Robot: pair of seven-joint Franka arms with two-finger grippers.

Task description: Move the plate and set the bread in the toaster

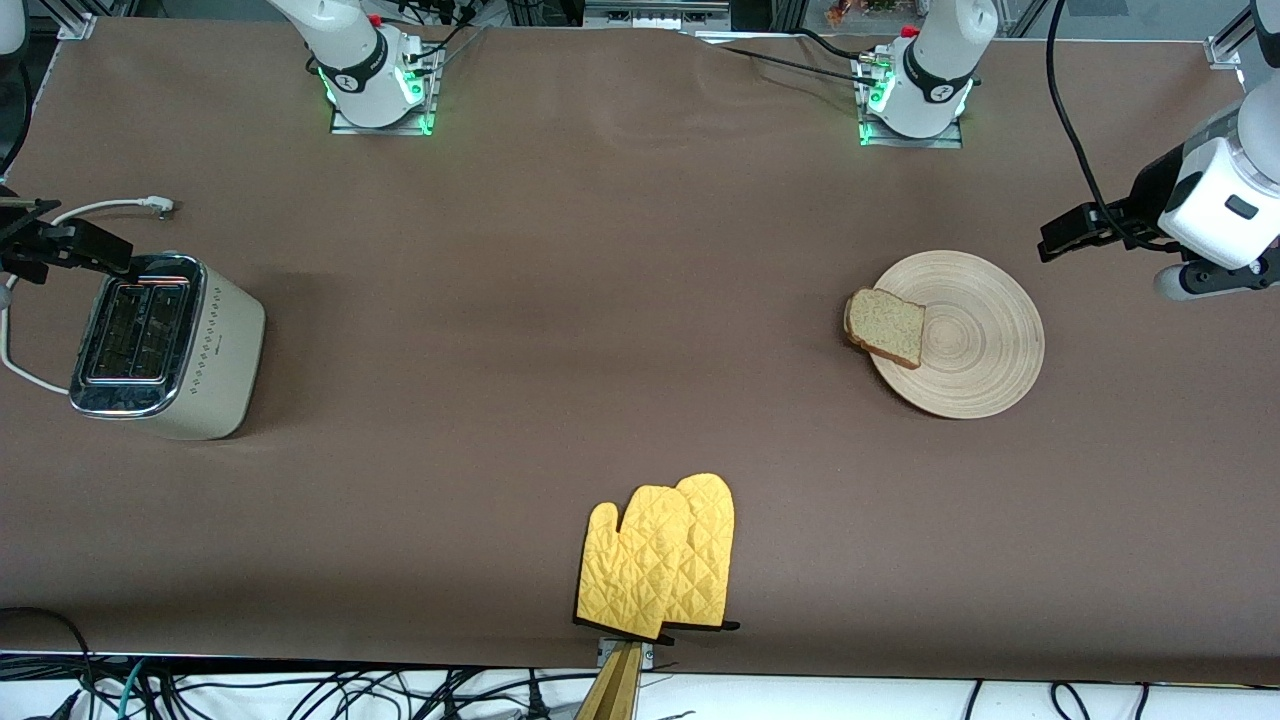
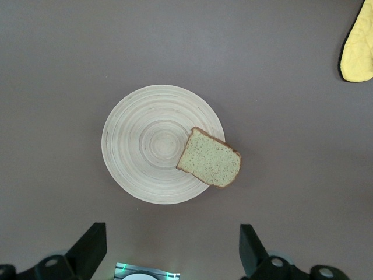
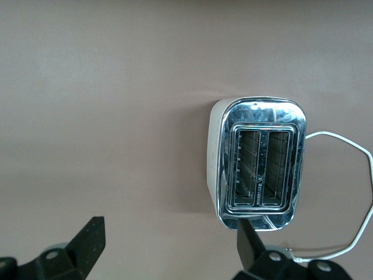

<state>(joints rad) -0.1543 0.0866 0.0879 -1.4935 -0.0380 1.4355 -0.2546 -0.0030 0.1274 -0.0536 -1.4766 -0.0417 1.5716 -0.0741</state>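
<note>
Bread (image 1: 886,327): single slice lying flat on the plate (image 1: 975,345), on the plate's rim toward the right arm's end of the table; one crust edge overhangs the rim, also seen in the left wrist view (bread (image 2: 209,158), plate (image 2: 148,151)). Plate sits flat on the brown table (image 1: 600,300), toward the left arm's end.

Toaster (image 1: 165,345): at the right arm's end of the table, well apart from the plate. Upright, chrome top with both slots showing, nothing seen in them (toaster (image 3: 259,163)). White cord (image 1: 110,208) runs from it across the table surface.

Yellow oven mitts (image 1: 660,560): a pair, overlapped, nearer the front camera than plate and toaster, roughly between them along the table's length.

Left gripper (image 1: 1062,235): in the air over the table toward the left arm's end, just beside the plate; fingers (image 2: 90,248) spread apart, holding nothing.

Right gripper (image 1: 45,245): in the air over the toaster's cord end; fingers (image 3: 87,242) spread apart, holding nothing, one fingertip overlapping the toaster's chrome edge in the right wrist view
</note>
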